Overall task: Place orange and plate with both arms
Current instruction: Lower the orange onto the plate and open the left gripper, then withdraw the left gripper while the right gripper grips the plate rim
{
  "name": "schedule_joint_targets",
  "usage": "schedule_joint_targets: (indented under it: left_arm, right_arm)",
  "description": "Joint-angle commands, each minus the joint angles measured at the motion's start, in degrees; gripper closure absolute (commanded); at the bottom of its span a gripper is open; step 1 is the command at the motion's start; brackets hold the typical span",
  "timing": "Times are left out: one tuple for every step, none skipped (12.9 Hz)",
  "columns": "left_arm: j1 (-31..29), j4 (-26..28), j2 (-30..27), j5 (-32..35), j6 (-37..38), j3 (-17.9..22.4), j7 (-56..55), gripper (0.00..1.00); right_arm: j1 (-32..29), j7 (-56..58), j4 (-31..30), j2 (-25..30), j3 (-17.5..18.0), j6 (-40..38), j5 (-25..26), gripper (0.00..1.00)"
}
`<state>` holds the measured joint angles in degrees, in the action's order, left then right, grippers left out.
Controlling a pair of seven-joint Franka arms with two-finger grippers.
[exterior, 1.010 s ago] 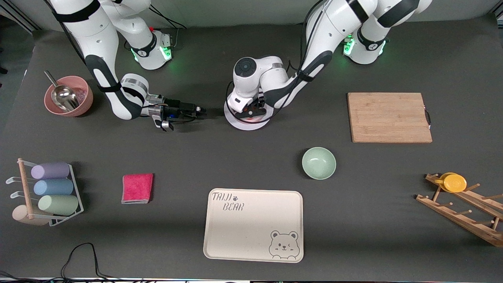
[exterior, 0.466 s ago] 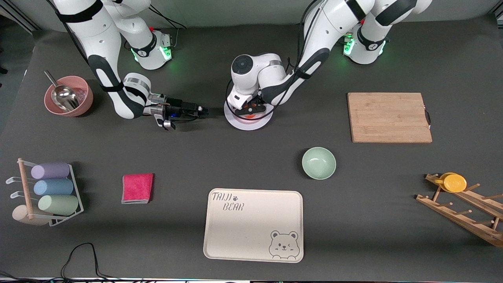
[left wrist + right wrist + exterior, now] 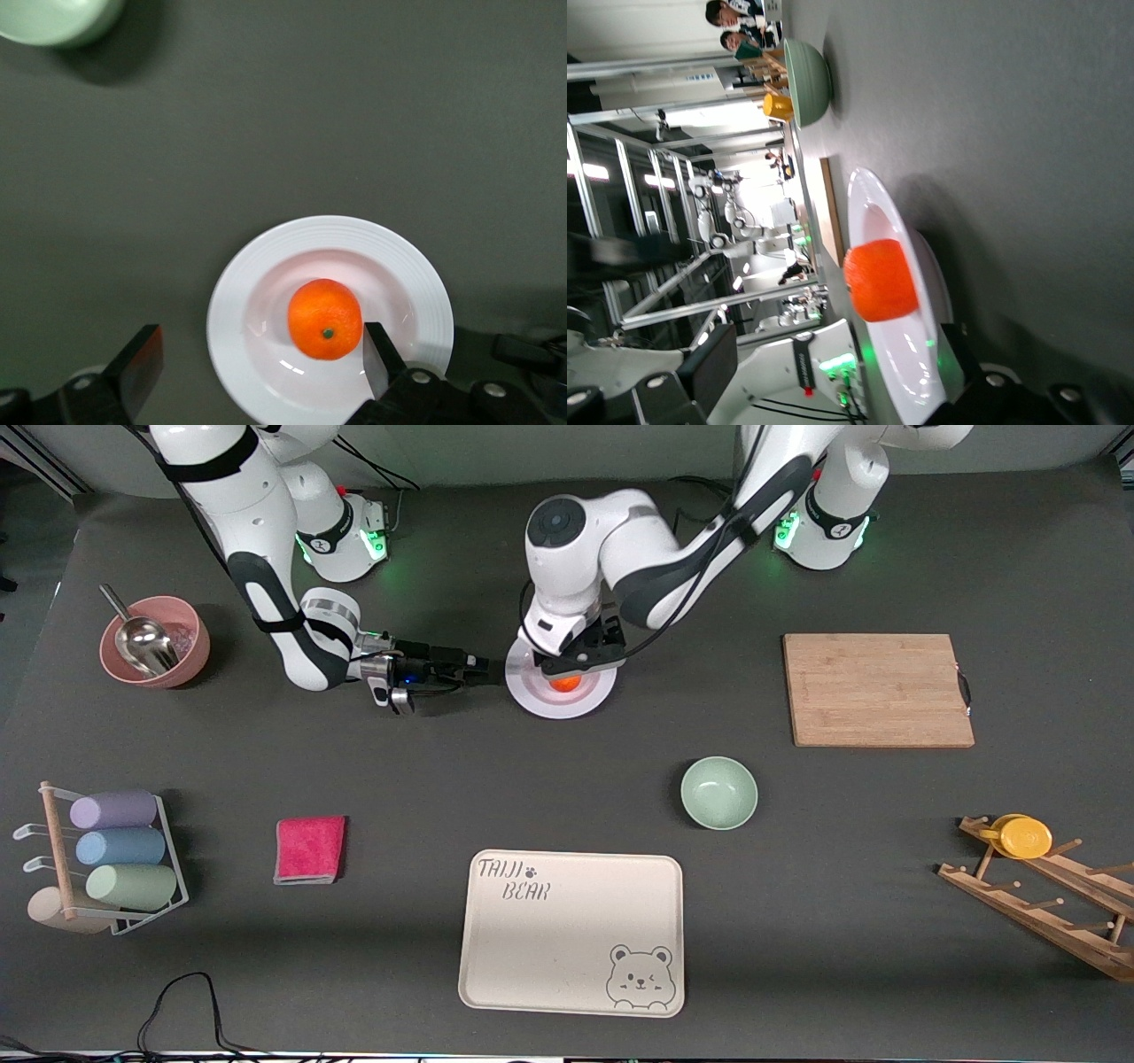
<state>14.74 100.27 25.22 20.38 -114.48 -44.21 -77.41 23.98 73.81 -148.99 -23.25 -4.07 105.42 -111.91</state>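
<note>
Orange resting in the plate, both pincers spread and holding nothing.

The plate (image 3: 560, 688) lies on the dark table (image 3: 567, 779), directly under the left gripper (image 3: 580, 657), whose fingers stand wide apart above it, clear of the fruit. The right gripper (image 3: 485, 672) lies low at the plate's rim on the side toward the right arm's end of the table, its fingers apart around the rim's edge. The orange (image 3: 325, 319) sits in the plate's middle, beneath the left gripper, stem end up.

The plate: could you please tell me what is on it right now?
The orange sits alone in the middle of the plate, stem end up. The spot of plate beneath it is covered.
</note>
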Motion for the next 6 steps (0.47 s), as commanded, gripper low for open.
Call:
schedule_joint_targets:
  left_arm:
    - [-10.83,-5.84,-5.69,-6.99,11.85,-5.43,11.0,0.0]
    - [-14.7,-8.74,-7.98,-10.16,16.95,-5.54,16.62,0.0]
    - [-18.57,-11.04,-10.17,-12.02,20.83,-5.54,21.55,0.0]
    - [-23.48,-12.62,-12.28,-12.56,24.61,-5.54,26.65,0.0]
    - [-27.71,-13.77,-14.04,-12.56,27.61,-5.45,31.83,0.0]
    - [-31.84,-14.39,-15.37,-12.56,29.55,-5.28,36.41,0.0]
  right_arm:
    - [1.86,7.29,1.34,-2.5,-0.41,-0.57,-2.17,0.0]
    - [1.86,8.79,1.42,-2.58,-0.32,-0.66,-2.43,0.0]
    - [1.95,9.24,1.34,-2.67,-0.32,-0.66,-3.74,0.0]
    - [2.38,11.25,1.42,-2.93,-0.32,-0.66,-4.97,0.0]
    - [3.0,11.96,1.69,-3.55,-0.32,-0.74,-6.37,0.0]
    - [3.44,12.32,2.3,-3.99,-0.32,-0.83,-6.91,0.0]
